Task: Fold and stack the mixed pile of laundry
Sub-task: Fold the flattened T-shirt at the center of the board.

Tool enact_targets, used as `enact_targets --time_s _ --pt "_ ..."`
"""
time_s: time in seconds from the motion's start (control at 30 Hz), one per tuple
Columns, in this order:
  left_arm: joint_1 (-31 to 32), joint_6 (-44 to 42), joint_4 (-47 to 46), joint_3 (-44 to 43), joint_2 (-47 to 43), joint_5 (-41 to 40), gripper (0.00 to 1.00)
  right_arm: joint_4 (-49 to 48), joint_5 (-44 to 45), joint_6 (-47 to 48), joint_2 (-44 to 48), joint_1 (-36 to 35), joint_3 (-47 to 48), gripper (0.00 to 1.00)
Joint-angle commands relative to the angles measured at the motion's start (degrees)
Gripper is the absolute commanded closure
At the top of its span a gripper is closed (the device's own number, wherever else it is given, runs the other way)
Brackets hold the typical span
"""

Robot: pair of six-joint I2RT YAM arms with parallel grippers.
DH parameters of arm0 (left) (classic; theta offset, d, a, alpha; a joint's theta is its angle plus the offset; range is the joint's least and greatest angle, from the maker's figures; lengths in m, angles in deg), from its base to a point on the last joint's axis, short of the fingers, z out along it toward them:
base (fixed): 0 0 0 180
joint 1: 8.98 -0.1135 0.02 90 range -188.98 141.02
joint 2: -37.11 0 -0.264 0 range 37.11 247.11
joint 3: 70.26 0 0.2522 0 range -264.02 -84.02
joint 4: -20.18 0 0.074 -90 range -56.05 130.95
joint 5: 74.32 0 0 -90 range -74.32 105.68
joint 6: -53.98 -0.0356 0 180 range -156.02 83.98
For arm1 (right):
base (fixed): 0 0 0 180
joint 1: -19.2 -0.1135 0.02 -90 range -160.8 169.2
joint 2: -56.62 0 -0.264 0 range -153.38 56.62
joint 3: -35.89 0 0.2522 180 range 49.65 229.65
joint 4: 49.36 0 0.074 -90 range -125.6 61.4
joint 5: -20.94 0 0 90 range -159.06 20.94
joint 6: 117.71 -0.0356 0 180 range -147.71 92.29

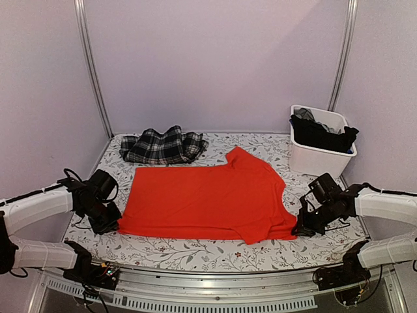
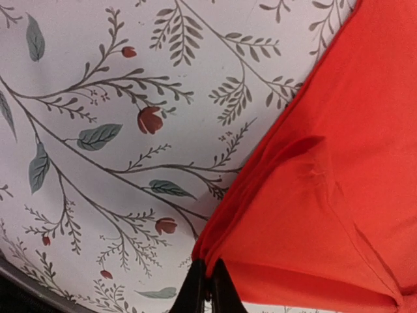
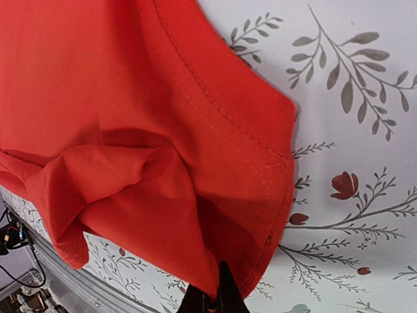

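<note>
An orange-red T-shirt [image 1: 205, 199] lies spread flat in the middle of the floral tablecloth [image 1: 195, 251]. My left gripper [image 1: 111, 222] is shut on its near-left corner; in the left wrist view the black jaws [image 2: 208, 287] pinch the bunched orange-red T-shirt [image 2: 326, 195]. At the shirt's near-right corner, by the collar, my right gripper [image 1: 301, 228] is shut on the hem; the right wrist view shows the orange-red T-shirt [image 3: 143, 130] gathered into my right gripper [image 3: 214, 297]. A folded black-and-white plaid garment [image 1: 163, 145] rests at the back left. Dark garments [image 1: 322, 134] fill the bin.
A white plastic bin [image 1: 316, 160] stands at the back right, just behind the right arm. Metal frame posts [image 1: 94, 72] rise at both back corners against the walls. The table's metal front rail [image 1: 215, 287] runs along the near edge, between the arm bases.
</note>
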Motion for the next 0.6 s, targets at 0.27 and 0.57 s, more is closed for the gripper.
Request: enact_targets --time_s 0.27,0.57 --pt "10.88 -19.12 -12.77 -10.97 -6.11 0.92 0.21 -0.61 -1.6 6.77 4.73 0.44 7.99 0.29" --pt "41.61 -40.87 -40.42 -18.02 14.5 -5.47 0.16 -7.09 -9.63 12.4 4.07 0.43 6.86 0.31"
